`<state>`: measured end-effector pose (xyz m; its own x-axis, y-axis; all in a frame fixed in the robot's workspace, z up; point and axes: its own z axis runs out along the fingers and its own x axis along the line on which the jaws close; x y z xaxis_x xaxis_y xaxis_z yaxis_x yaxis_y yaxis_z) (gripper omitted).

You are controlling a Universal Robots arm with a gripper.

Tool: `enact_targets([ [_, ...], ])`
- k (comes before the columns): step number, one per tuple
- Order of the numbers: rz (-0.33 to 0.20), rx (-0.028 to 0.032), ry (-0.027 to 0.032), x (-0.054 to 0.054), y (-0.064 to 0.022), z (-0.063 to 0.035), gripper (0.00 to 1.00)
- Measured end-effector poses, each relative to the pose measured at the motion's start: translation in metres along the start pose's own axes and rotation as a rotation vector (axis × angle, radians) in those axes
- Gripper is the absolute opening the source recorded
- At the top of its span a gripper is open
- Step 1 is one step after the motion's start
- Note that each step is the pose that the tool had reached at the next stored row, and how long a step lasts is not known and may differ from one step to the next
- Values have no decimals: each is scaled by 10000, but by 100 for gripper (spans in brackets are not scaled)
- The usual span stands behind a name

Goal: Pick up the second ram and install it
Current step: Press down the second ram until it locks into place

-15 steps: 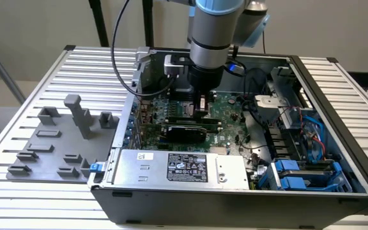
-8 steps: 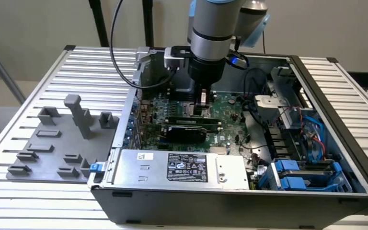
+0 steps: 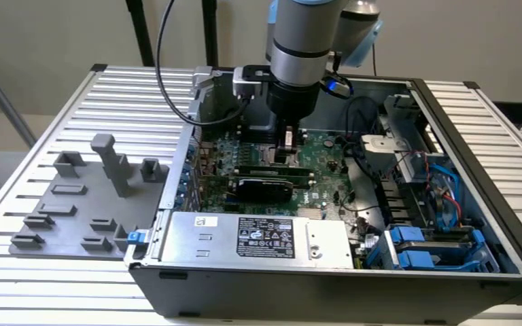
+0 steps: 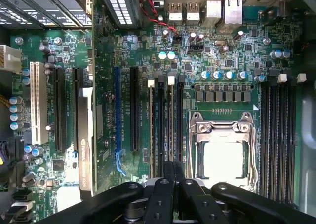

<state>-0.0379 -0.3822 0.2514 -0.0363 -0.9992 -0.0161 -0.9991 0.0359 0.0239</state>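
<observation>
The gripper (image 4: 174,168) sits closest to the wrist camera. Its black fingers (image 4: 163,194) are drawn narrow, almost together, over the row of memory slots. Between their tips runs the second ram (image 4: 171,125), seen edge-on as a thin pale line along one slot. A white latch (image 4: 171,79) stands at its far end. The gripper is closed on the near end of this stick. I cannot tell whether the stick is pressed fully home in its slot.

One slot over, with an empty black slot (image 4: 160,130) between them, another stick (image 4: 151,130) stands in its own slot and has a white latch too. On the other side of the second ram, just past one more black slot, lies the open processor socket (image 4: 224,155) with its metal frame. Beyond the socket are four more long black slots (image 4: 276,135), all bare. Away from the socket, a blue slot (image 4: 117,115) and a white slot (image 4: 35,100) lie parallel to the memory slots.

In the exterior view the arm reaches straight down into the open computer case (image 3: 334,288), with the gripper low over the green board (image 3: 320,153). A grey power supply (image 3: 261,238) with a black label fills the near edge of the case. The case rests on a slatted metal counter (image 3: 25,136). At the exterior view's left, a set of grey plastic blocks (image 3: 89,197) stands on the counter beside the case.
</observation>
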Motion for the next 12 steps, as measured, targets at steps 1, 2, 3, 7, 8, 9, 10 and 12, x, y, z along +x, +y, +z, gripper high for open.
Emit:
enact_targets([
  [1,0,0,1,0,0,0,0],
  [2,0,0,0,0,0,0,0],
  [3,0,0,0,0,0,0,0],
  [7,0,0,1,0,0,0,0],
  [8,0,-1,1,0,0,0,0],
  [9,-1,0,0,-1,0,4,0],
  [10,-1,-1,3,-2,-1,17,0],
  [12,0,0,0,-7,-1,54,0],
])
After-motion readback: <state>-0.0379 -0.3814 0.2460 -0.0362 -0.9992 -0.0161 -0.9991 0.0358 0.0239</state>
